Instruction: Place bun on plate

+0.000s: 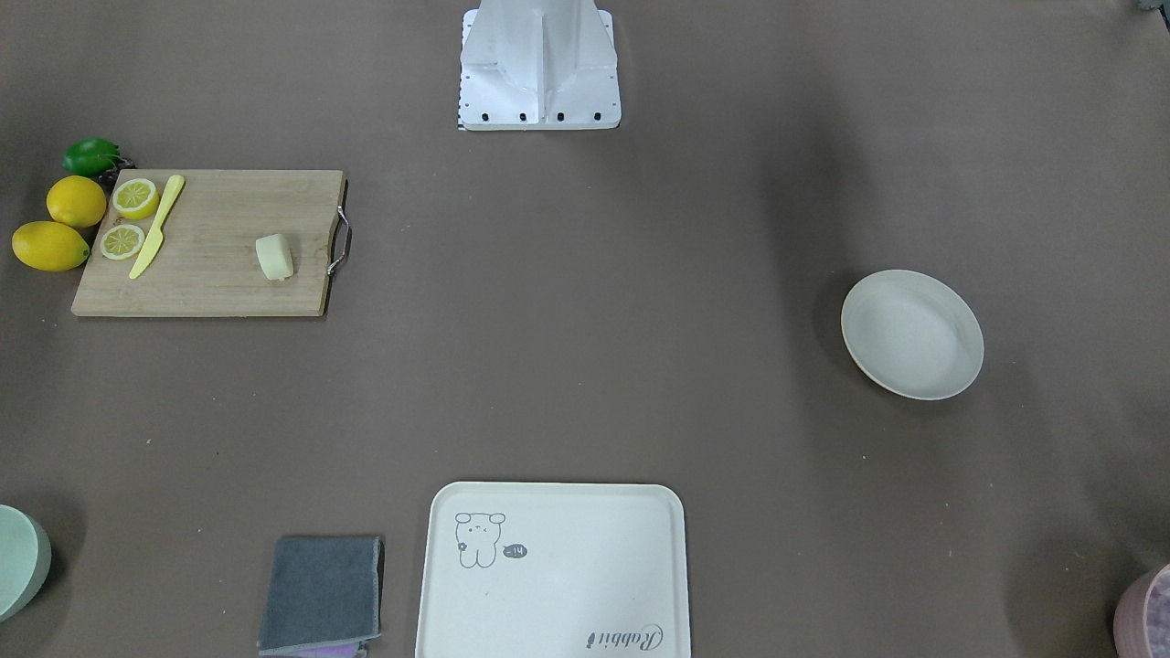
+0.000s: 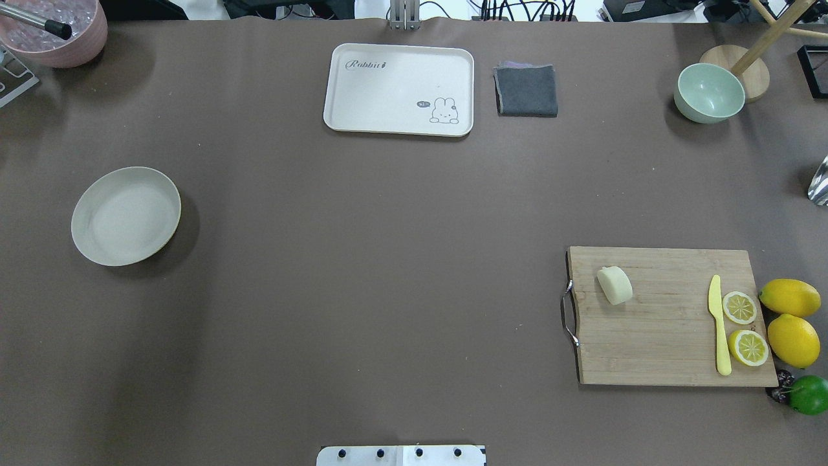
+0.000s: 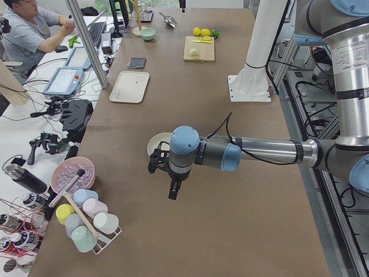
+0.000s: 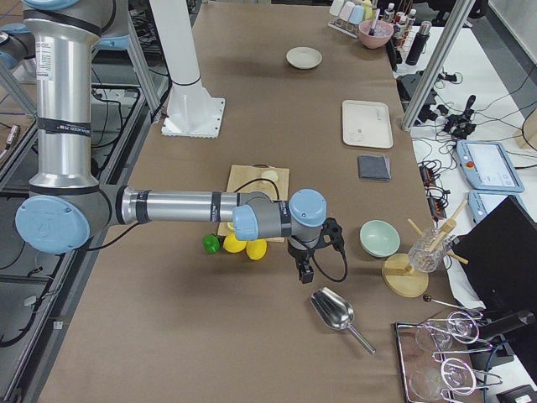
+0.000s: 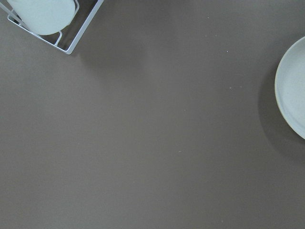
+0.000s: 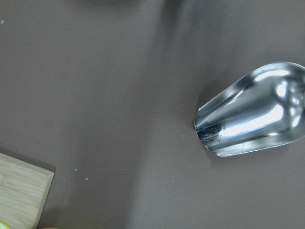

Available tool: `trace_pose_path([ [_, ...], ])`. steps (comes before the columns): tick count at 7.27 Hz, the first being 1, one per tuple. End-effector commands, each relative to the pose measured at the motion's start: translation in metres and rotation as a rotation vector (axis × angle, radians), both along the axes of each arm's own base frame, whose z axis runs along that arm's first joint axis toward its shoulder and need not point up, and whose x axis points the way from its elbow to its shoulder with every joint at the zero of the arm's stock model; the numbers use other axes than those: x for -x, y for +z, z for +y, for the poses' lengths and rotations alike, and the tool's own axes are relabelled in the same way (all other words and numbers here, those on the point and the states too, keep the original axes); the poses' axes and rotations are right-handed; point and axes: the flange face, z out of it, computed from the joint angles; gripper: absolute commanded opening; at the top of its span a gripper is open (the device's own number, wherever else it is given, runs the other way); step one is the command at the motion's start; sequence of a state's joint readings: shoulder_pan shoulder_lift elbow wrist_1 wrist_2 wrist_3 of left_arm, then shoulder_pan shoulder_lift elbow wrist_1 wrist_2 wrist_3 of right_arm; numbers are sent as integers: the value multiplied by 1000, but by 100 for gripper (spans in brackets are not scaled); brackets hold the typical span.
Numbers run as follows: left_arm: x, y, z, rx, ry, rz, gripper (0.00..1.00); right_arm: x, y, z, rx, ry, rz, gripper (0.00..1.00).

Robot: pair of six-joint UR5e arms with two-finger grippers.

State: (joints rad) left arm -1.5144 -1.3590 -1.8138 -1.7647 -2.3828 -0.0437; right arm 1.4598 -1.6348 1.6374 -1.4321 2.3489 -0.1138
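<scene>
The pale cream bun (image 2: 614, 285) (image 1: 274, 257) lies on a wooden cutting board (image 2: 666, 336), near the board's metal handle. The round off-white plate (image 2: 125, 215) (image 1: 911, 334) sits bare on the brown table, far across from the board; its rim (image 5: 291, 93) shows at the left wrist view's right edge. My left gripper (image 3: 174, 187) hangs beside the plate, toward the table's end. My right gripper (image 4: 304, 270) hangs past the lemons, well away from the bun. Both show only in the side views, so I cannot tell whether they are open or shut.
A yellow knife (image 2: 718, 323), two lemon halves (image 2: 739, 307), whole lemons (image 2: 790, 297) and a lime (image 2: 808, 394) sit at the board's far end. A cream tray (image 2: 399, 88), grey cloth (image 2: 526, 90), green bowl (image 2: 709, 92) and metal scoop (image 6: 252, 117) are also on the table.
</scene>
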Motion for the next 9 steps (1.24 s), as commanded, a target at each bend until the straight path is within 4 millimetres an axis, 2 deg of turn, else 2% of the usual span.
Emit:
trace_pose_path([
  [1, -43, -10, -9, 24, -67, 54, 98, 2, 2, 2, -24, -8, -23, 100],
  [2, -59, 5, -11, 7, -52, 68, 98, 1, 10, 8, -50, -10, -23, 100],
  [3, -78, -11, -30, 29, -81, 93, 97, 1, 8, 12, -89, -8, -30, 100],
  [5, -113, -14, -60, 55, -63, 101, 97, 0, 12, 17, -92, -6, -29, 100],
  [6, -140, -9, -78, 75, -55, 78, 97, 0, 11, 17, -92, -5, -31, 100],
  [7, -151, -11, -88, 84, -74, 69, 97, 0, 10, 16, -93, -5, -31, 100],
  [9, -159, -7, -90, 103, -87, 77, 97, 0, 10, 18, -90, -4, -39, 100],
])
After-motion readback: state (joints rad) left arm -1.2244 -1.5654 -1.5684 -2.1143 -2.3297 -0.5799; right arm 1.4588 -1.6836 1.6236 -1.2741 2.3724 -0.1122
